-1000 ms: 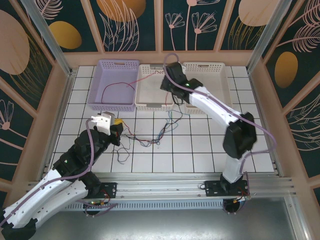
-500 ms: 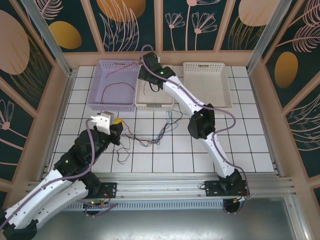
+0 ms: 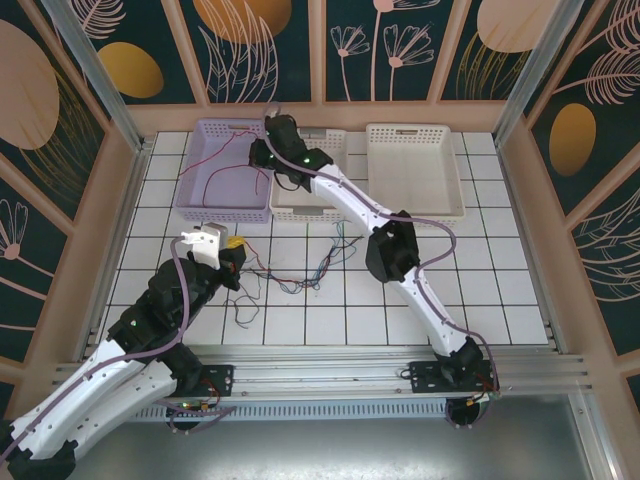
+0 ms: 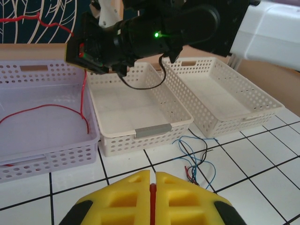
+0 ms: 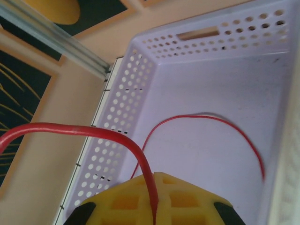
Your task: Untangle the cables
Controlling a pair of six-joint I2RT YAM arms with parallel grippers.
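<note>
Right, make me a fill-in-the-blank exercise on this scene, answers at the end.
The right gripper is ___ on the red cable. That cable's slack lies in the ___ basket. The left gripper, shut on a red strand, faces a row of ___ baskets.
Missing words: shut; lilac; three.

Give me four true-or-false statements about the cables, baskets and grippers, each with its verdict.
1. The right gripper is shut on a red cable. True.
2. That cable trails into the middle white basket. False: it trails into the lilac basket.
3. The wire tangle lies on the tiled table. True.
4. The left gripper is open. False: it is shut on a red strand.
</note>
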